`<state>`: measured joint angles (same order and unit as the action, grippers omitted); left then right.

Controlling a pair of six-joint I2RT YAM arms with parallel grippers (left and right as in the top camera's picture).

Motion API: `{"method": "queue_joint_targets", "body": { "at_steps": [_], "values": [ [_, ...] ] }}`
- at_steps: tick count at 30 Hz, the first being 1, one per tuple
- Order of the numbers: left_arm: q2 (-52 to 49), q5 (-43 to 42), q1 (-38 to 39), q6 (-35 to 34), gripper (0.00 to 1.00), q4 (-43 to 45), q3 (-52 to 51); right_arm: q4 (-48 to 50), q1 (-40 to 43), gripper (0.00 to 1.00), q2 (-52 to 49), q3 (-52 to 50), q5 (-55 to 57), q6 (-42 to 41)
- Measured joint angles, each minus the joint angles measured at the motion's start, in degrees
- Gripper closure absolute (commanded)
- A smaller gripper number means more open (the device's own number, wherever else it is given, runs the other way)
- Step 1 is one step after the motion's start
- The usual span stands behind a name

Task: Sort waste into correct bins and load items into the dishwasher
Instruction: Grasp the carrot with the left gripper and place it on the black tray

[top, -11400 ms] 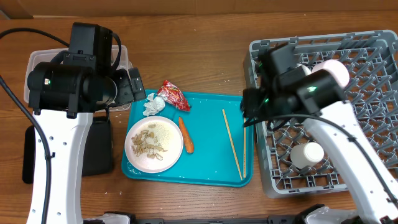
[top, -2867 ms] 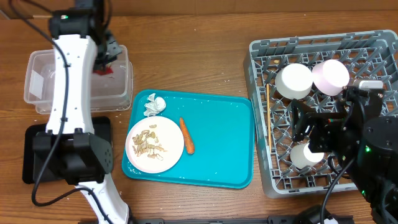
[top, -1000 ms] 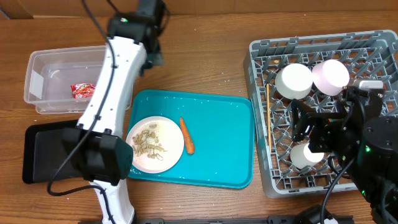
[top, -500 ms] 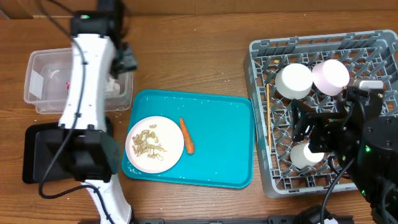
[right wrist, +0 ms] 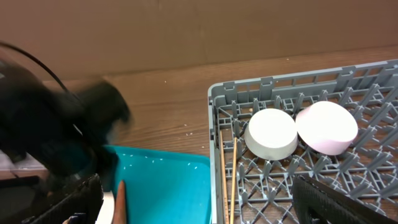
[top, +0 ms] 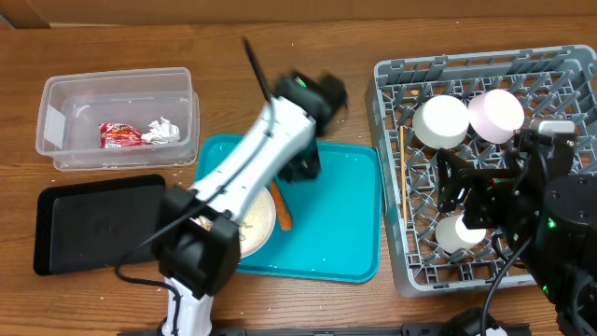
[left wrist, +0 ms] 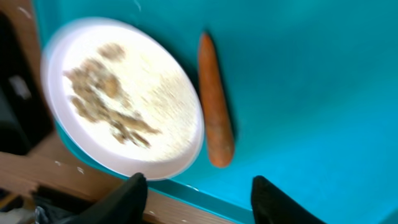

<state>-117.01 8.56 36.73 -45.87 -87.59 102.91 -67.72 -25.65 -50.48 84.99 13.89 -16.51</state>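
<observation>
My left gripper (top: 301, 166) hangs open and empty over the teal tray; in the left wrist view (left wrist: 202, 205) the tray's edge shows between its fingers. Below it lie the white plate (left wrist: 168, 118) with brownish food scraps (left wrist: 106, 93) and the orange carrot piece (left wrist: 214, 118). My arm hides most of the plate (top: 258, 224) from overhead. The red wrapper (top: 119, 135) and white tissue (top: 161, 130) lie in the clear tub (top: 117, 84). The grey dish rack (top: 485, 70) holds two upturned bowls (top: 440, 121) (top: 494, 114) and the chopsticks (right wrist: 222, 174). My right gripper (right wrist: 205, 211) is open above the rack.
The black tray (top: 93, 224) lies at the front left, beside the teal tray (top: 345, 233). A small white round item (top: 464, 231) sits low in the rack near my right arm. A cardboard wall runs along the back.
My left arm has swung from the clear tub to over the teal tray. The tissue now lies in the tub beside the wrapper. The right arm has risen and opened its gripper.
</observation>
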Motion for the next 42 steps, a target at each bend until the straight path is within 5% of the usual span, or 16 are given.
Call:
{"method": "queue_joint_targets", "body": {
  "at_steps": [6, 14, 37, 42],
  "values": [
    [0.0, -3.02, 6.62, -5.03, 0.57, 6.64, -11.06, 0.02, 0.0, 0.0, 0.0, 0.0, -0.02, 0.0],
    [0.0, -1.4, 7.23, -11.45, 0.5, 12.57, -17.09, -0.02, 0.0, 0.0, 0.0, 0.0, 0.0, -0.02],
    [0.39, -4.66, 3.13, -5.7, 0.52, 24.26, -23.91, 0.0, 0.0, 0.0, 0.0, 0.0, -0.02, 0.0],
    [0.63, -6.88, 2.1, -3.08, 0.6, 26.12, -23.91, 0.02, 0.0, 0.0, 0.0, 0.0, 0.0, 0.0]
  ]
}}
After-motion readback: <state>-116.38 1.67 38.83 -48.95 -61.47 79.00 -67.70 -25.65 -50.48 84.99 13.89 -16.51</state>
